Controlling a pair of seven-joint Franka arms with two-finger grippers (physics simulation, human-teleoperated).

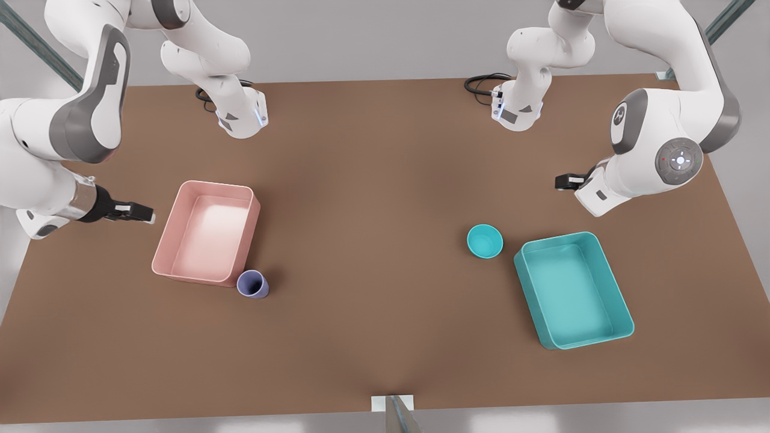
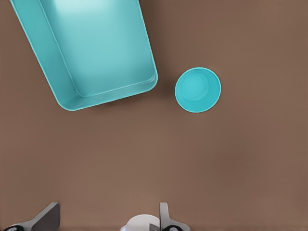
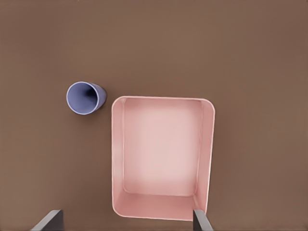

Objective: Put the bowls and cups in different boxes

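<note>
Could tip the cup [image 1: 252, 284] over, since it stands close to the pink box [image 1: 206, 231] corner with little room for a finger. Could also drop both things into one box by mistake.

Left claw [image 2: 106, 219] up above the surface [image 1: 373, 192], spread wide, holding nothing, near the bowl [image 1: 485, 240] just beside the teal box [image 1: 573, 290]. Right claw [image 3: 127, 221] spread wide too, empty, above the pink box.
</note>
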